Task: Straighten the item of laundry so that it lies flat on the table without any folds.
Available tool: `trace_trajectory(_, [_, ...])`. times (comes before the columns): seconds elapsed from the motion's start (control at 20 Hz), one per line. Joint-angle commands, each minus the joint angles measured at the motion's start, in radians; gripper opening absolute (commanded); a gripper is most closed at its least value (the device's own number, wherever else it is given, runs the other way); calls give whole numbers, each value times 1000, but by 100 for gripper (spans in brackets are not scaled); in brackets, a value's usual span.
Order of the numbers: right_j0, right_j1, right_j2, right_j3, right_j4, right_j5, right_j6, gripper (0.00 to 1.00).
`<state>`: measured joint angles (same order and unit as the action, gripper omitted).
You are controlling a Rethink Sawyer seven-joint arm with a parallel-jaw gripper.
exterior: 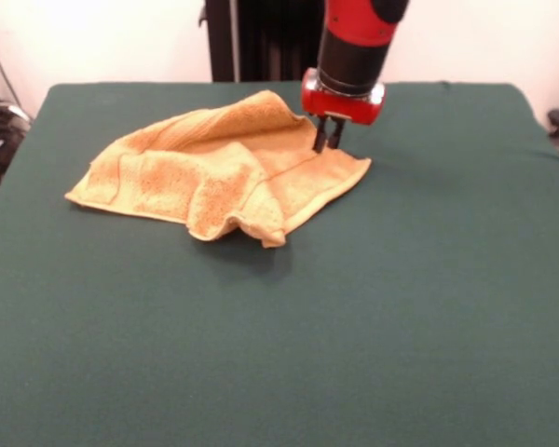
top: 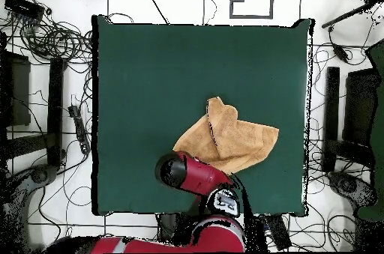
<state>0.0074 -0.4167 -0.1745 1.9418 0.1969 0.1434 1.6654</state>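
**So, towel's still bunched up on the far half of the table**

Fingers (exterior: 322,138) first: two dark prongs pointing straight down, nearly together with just a thin gap, their tips right at the back edge of the towel (exterior: 225,170). Can't really tell if they're pinching cloth or only touching it. Above them sit the red gripper (exterior: 328,135) body and the black and red arm (exterior: 354,42), coming in from the robot's edge.

The orange terry towel is rumpled, one flap folded over itself, with a raised ridge at the back. It sits nearer the robot's edge of the green table (exterior: 401,326), roughly mid-width, well away from every corner.
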Motion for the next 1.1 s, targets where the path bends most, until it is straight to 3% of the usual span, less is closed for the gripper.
trace_trajectory(0.05, [-114, 2, 453, 36, 60, -108, 244, 0])
trace_trajectory(0.1, [-121, 3, 459, 37, 57, -108, 241, 0])
trace_trajectory(0.15, [-73, -7, 403, 18, 71, -69, 244, 0])
trace_trajectory(0.25, [124, -7, 168, -77, 109, 62, 270, 0])
trace_trajectory(0.35, [205, 11, 68, -127, 111, 127, 277, 0])
trace_trajectory(0.6, [108, -15, 197, -69, 129, 98, 255, 0])
trace_trajectory(0.8, [83, -20, 262, -40, 158, 48, 266, 0])
trace_trajectory(1.1, [148, -9, 208, -72, 197, 56, 279, 0])
